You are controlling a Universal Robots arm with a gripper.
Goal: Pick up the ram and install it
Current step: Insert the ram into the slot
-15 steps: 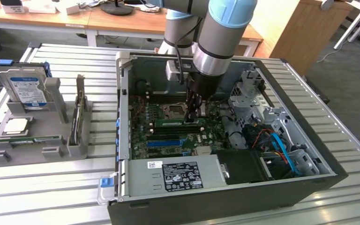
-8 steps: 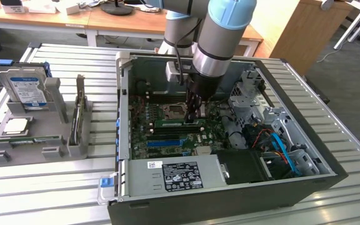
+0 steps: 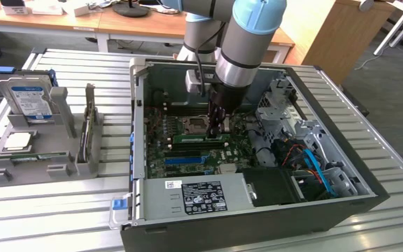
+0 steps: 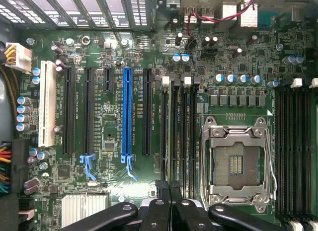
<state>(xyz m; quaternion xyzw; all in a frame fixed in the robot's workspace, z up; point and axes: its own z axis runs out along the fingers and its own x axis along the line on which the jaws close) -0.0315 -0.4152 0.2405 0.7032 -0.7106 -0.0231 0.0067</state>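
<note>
the gripper [image 3: 218,131] hangs low over the green ram [image 3: 198,138] standing in its slot beside the empty cpu socket [image 3: 197,124], jaws shut, seemingly to press it home, though any grip is unclear.

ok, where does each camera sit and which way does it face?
Exterior view: off the arm and raised, looking down at an angle into the open computer case on the slatted table. The arm enters from above, with the gripper over the motherboard.
Wrist view: on the wrist, looking straight down onto that board. The gripper's black fingers show.
Shared: the processor socket, the memory slots beside it, and the gripper.
</note>
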